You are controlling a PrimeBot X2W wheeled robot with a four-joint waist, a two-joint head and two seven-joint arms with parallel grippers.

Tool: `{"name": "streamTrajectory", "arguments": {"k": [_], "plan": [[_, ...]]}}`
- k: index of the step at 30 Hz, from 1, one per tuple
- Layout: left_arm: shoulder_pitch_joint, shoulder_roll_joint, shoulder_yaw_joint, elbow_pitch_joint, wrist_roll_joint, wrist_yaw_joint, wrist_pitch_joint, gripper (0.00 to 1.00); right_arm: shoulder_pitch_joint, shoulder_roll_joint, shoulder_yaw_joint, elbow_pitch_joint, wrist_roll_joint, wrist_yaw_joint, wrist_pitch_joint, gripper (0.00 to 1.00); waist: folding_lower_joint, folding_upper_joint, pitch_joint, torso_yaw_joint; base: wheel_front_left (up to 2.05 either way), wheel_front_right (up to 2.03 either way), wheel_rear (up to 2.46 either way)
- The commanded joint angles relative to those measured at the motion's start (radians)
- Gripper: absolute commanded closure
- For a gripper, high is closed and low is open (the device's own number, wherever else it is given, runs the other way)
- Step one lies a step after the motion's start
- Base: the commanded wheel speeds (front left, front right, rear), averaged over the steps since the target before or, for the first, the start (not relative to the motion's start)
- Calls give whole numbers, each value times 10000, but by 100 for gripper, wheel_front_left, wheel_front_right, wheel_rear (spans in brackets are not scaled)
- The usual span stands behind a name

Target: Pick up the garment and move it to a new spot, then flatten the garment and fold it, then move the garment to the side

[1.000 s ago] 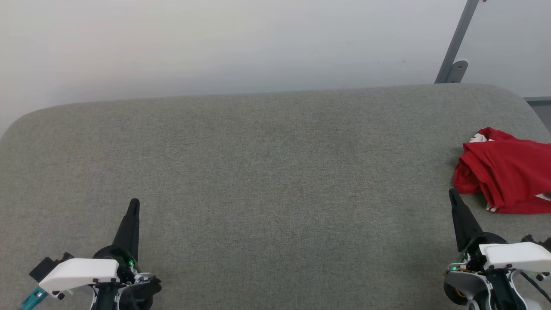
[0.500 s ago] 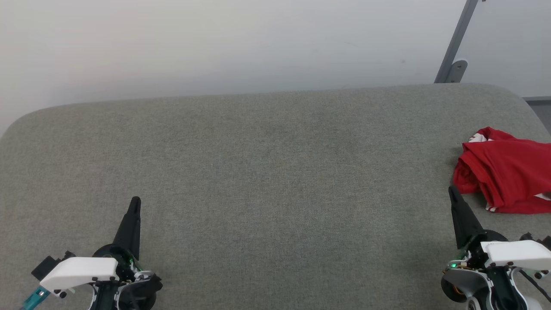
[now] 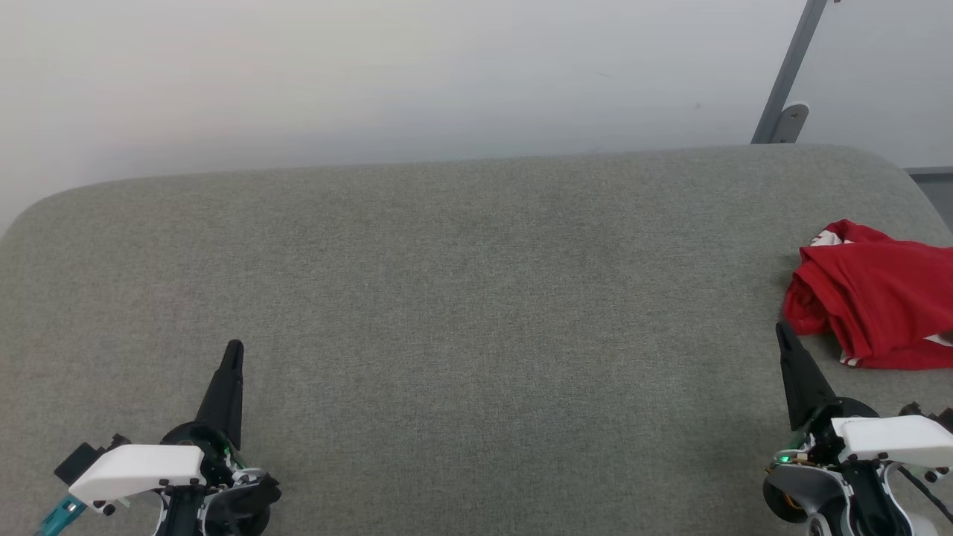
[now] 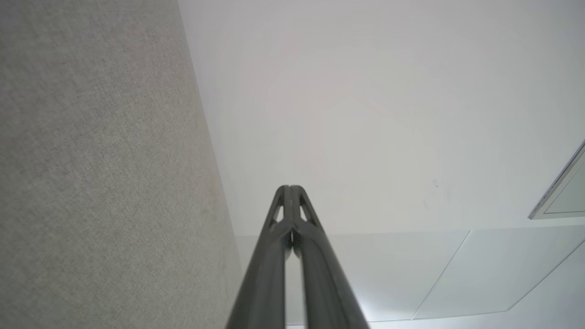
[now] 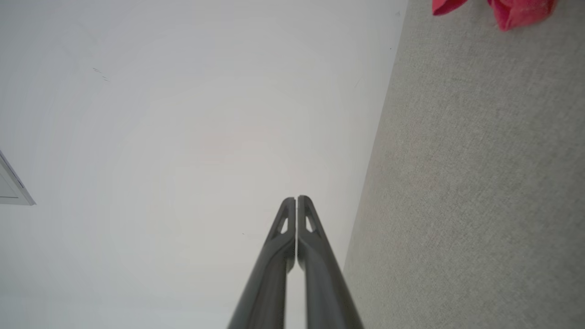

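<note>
left claw (image 3: 234, 348) pressed together, pointing 12 | right claw (image 3: 782, 328) pressed together, pointing 11, tip just beside garment (image 3: 882, 301) | garment bunched at 3 on worktop (image 3: 476, 298), axis unclear

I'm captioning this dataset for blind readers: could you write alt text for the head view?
A crumpled red garment lies at the right edge of a grey fabric surface, partly cut off by the frame. The right gripper, fingers shut, points up just beside it; the left gripper, also shut, sits lower left.
</note>
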Motion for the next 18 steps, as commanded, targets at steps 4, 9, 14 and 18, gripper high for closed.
{"name": "streamTrajectory", "arguments": {"k": [4, 9, 14, 18], "plan": [[-116, -15, 29, -4, -16, -53, 24, 100, -41, 20, -9, 24, 33, -3, 16, 100, -1, -1, 0, 0, 0, 0, 0], [-116, -17, 30, -4, -15, -53, 25, 100, -41, 20, -7, 25, 32, -3, 17, 100, -1, -1, 0, 0, 0, 0, 0], [-116, -17, 30, -4, -14, -53, 27, 100, -41, 21, -7, 25, 31, -3, 18, 100, -1, -1, 0, 0, 0, 0, 0], [-117, -18, 32, -3, -13, -53, 27, 100, -41, 21, -10, 25, 31, -3, 18, 100, -1, -1, 0, 0, 0, 0, 0]]}}
